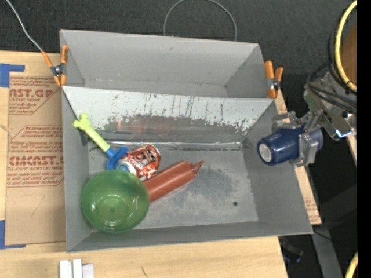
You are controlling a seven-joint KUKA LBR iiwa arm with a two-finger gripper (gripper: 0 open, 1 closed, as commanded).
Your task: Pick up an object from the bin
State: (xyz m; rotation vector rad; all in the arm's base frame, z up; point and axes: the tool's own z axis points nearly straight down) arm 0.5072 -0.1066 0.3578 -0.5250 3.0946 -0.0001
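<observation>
**Q:** While the arm reaches in from the right of the camera view, what does the gripper (298, 146) carry?

**A:** Camera view: a blue cylinder (279, 148), lying on its side with its pale round end turned toward the middle of the bin (174, 57). The jaws are closed narrowly about the cylinder's right-hand end, and a grey finger (310, 142) is seen against it. Gripper and cylinder hang over the bin's sloping right wall, near the rim.

**Q:** What lies on the floor?

**A:** At lower left stands a green bowl (114, 201), mouth up. A red-orange tapered piece (171, 178) lies slantwise, one end at the bowl's right edge. A crumpled red-and-white can (141, 160) sits just above the bowl. A blue-headed tool with a yellow-green handle (95, 135) runs up toward the left wall. All four are well apart from the gripper.

**Q:** How far along is the task?

**A:** By judgement, nearly complete: one object appears grasped and lifted free of the others. At most it has yet to be carried clear of the rim. Held at one end only, the cylinder could tilt or slip.
</observation>
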